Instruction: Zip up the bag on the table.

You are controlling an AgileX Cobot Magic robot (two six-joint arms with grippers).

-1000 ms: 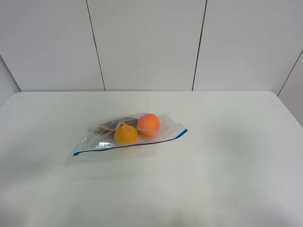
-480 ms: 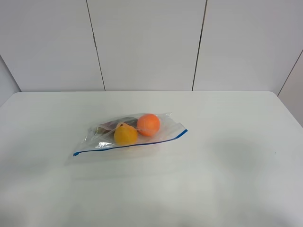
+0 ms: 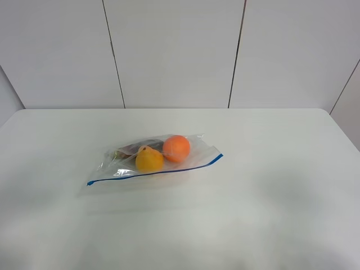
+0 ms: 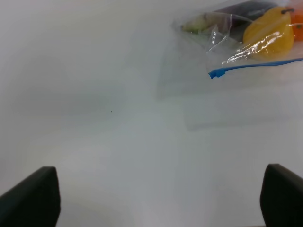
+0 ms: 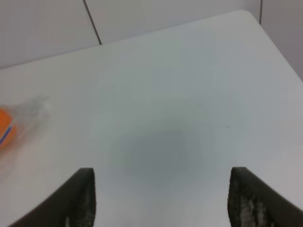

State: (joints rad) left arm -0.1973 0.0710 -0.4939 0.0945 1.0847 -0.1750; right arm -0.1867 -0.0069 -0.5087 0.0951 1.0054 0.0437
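Observation:
The clear bag (image 3: 126, 164) lies flat on the white table (image 3: 270, 185), left of the middle. Its blue zipper strip (image 3: 157, 171) runs along the near long edge. An orange (image 3: 176, 148) and a yellow fruit (image 3: 149, 160) show through the plastic. Neither arm shows in the exterior high view. In the left wrist view my left gripper (image 4: 151, 198) is open over bare table, short of the strip's end (image 4: 215, 73) and the yellow fruit (image 4: 268, 32). My right gripper (image 5: 161, 198) is open above bare table, with the bag's edge (image 5: 28, 111) off to one side.
Grey wall panels (image 3: 174, 53) rise behind the table's far edge. The table's rounded far right corner (image 5: 246, 14) shows in the right wrist view. A dark item (image 3: 140, 147) also lies inside the bag behind the fruit.
The bag and fruit lie where they were. No arm enters the exterior high view in any of the frames.

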